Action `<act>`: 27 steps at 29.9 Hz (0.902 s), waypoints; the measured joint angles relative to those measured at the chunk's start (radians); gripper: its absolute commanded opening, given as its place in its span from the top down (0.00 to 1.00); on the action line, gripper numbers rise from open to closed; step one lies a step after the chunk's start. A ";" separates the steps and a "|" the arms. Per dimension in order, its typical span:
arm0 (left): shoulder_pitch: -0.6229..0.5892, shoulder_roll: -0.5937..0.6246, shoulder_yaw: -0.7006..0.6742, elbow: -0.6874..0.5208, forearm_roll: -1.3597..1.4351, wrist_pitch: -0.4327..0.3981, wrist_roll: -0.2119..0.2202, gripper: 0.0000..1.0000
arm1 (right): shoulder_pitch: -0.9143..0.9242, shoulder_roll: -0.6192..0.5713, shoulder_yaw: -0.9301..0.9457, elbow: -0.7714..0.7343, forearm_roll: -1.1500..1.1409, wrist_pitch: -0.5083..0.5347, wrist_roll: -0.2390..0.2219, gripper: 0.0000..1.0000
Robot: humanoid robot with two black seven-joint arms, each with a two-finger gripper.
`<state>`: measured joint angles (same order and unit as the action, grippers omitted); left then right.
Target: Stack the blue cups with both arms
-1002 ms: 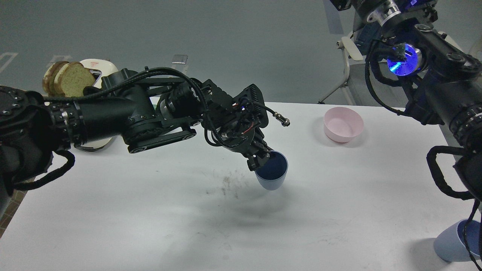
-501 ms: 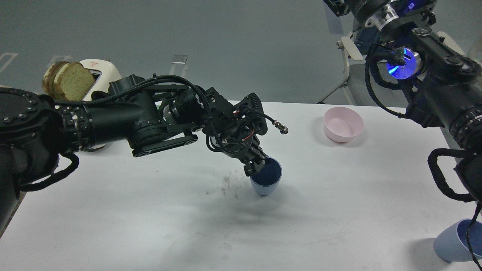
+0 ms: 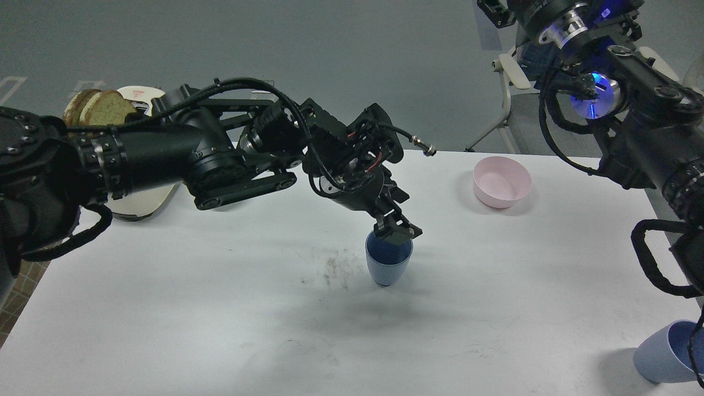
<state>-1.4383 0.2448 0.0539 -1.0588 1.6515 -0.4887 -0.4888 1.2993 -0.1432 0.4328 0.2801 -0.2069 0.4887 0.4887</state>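
One blue cup (image 3: 388, 265) stands upright near the middle of the white table (image 3: 220, 308). My left gripper (image 3: 397, 232) comes in from the left and is on the cup's far rim from above, its fingers open at the rim. The second blue cup (image 3: 663, 357) stands upright at the table's front right corner, partly behind a black cable. My right arm (image 3: 632, 126) rises along the right edge. Its far end leaves the view at the top, so its gripper is not seen.
A pink bowl (image 3: 501, 181) sits at the back right of the table. A white toaster (image 3: 140, 96) with bread slices (image 3: 102, 108) stands at the back left, behind my left arm. A dark smudge (image 3: 335, 269) marks the table left of the cup. A white chair (image 3: 511, 77) stands beyond the table.
My left gripper has turned at the wrist and brought the cup from tilted to upright, down onto the table. The right arm has barely moved.
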 measured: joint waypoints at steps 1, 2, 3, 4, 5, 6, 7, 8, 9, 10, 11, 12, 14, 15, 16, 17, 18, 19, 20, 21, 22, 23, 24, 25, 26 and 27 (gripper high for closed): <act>-0.008 0.021 -0.025 0.000 -0.061 0.000 0.000 0.09 | 0.000 -0.028 -0.018 0.024 0.000 0.000 0.000 0.00; -0.015 0.050 -0.057 0.002 -0.132 0.000 0.000 0.09 | -0.001 -0.060 -0.039 0.052 0.000 0.000 0.000 0.00; -0.019 0.080 -0.087 0.006 -0.193 0.000 0.000 0.09 | -0.002 -0.091 -0.060 0.079 0.000 0.000 0.000 0.00; -0.020 0.108 -0.113 0.009 -0.275 0.000 0.000 0.09 | -0.004 -0.129 -0.088 0.117 0.000 0.000 0.000 0.00; -0.020 0.130 -0.132 0.012 -0.330 0.000 0.000 0.09 | -0.006 -0.167 -0.114 0.155 0.000 0.000 0.000 0.00; -0.019 0.158 -0.156 0.013 -0.390 0.000 0.000 0.10 | -0.009 -0.211 -0.140 0.202 -0.001 0.000 0.000 0.00; -0.014 0.187 -0.179 0.016 -0.466 0.000 0.000 0.09 | -0.012 -0.248 -0.161 0.241 -0.001 0.000 0.000 0.00; -0.003 0.219 -0.199 0.020 -0.538 0.000 0.000 0.10 | -0.014 -0.297 -0.186 0.291 -0.003 0.000 0.000 0.00; 0.014 0.251 -0.214 0.030 -0.605 0.000 0.000 0.09 | -0.016 -0.356 -0.215 0.351 -0.009 0.000 0.000 0.00; 0.038 0.287 -0.227 0.045 -0.680 0.000 0.001 0.09 | -0.018 -0.404 -0.238 0.398 -0.016 0.000 0.000 0.00; 0.065 0.317 -0.241 0.060 -0.747 0.000 0.000 0.09 | -0.019 -0.463 -0.263 0.452 -0.035 0.000 0.000 0.00; 0.087 0.339 -0.252 0.069 -0.808 0.000 0.001 0.09 | -0.020 -0.516 -0.286 0.502 -0.061 0.000 0.000 0.00; 0.136 0.381 -0.279 0.082 -0.935 0.000 0.000 0.09 | -0.022 -0.609 -0.320 0.586 -0.130 0.000 0.000 0.00; 0.162 0.399 -0.290 0.086 -0.978 0.000 0.000 0.09 | -0.026 -0.669 -0.337 0.639 -0.191 0.000 0.000 0.00; 0.190 0.419 -0.298 0.091 -1.016 0.000 0.001 0.09 | -0.030 -0.719 -0.348 0.680 -0.245 0.000 0.000 0.00; 0.214 0.433 -0.304 0.094 -1.043 0.000 0.000 0.09 | -0.037 -0.778 -0.358 0.730 -0.315 0.000 0.000 0.00; 0.232 0.441 -0.307 0.096 -1.057 0.000 0.001 0.09 | -0.048 -0.834 -0.366 0.781 -0.389 0.000 0.000 0.00; 0.247 0.448 -0.309 0.097 -1.068 0.000 0.001 0.09 | -0.060 -0.882 -0.371 0.827 -0.455 0.000 0.000 0.00; 0.261 0.451 -0.311 0.097 -1.074 0.000 0.000 0.09 | -0.074 -0.926 -0.374 0.868 -0.520 0.000 0.000 0.00; 0.274 0.452 -0.312 0.098 -1.077 0.000 0.000 0.09 | -0.092 -0.977 -0.376 0.919 -0.596 0.000 0.000 0.00; 0.284 0.453 -0.312 0.098 -1.078 0.000 0.000 0.09 | -0.109 -1.024 -0.377 0.964 -0.665 0.000 0.000 0.00; 0.294 0.451 -0.312 0.098 -1.078 0.000 0.000 0.09 | -0.134 -1.085 -0.378 1.017 -0.750 0.000 0.000 0.00; 0.303 0.447 -0.312 0.099 -1.078 0.000 0.000 0.09 | -0.160 -1.139 -0.380 1.065 -0.825 0.000 0.000 0.00; 0.307 0.443 -0.312 0.099 -1.078 0.000 0.000 0.09 | -0.184 -1.181 -0.381 1.102 -0.886 0.000 0.000 0.00; 0.311 0.438 -0.312 0.098 -1.078 0.000 0.000 0.09 | -0.207 -1.213 -0.381 1.127 -0.935 0.000 0.000 0.00; 0.316 0.432 -0.312 0.099 -1.078 0.000 0.000 0.09 | -0.233 -1.244 -0.384 1.150 -0.986 0.000 0.000 0.00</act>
<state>-1.1223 0.6770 -0.2577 -0.9599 0.5736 -0.4886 -0.4886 1.0658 -1.3871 0.0491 1.4303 -1.1931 0.4888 0.4888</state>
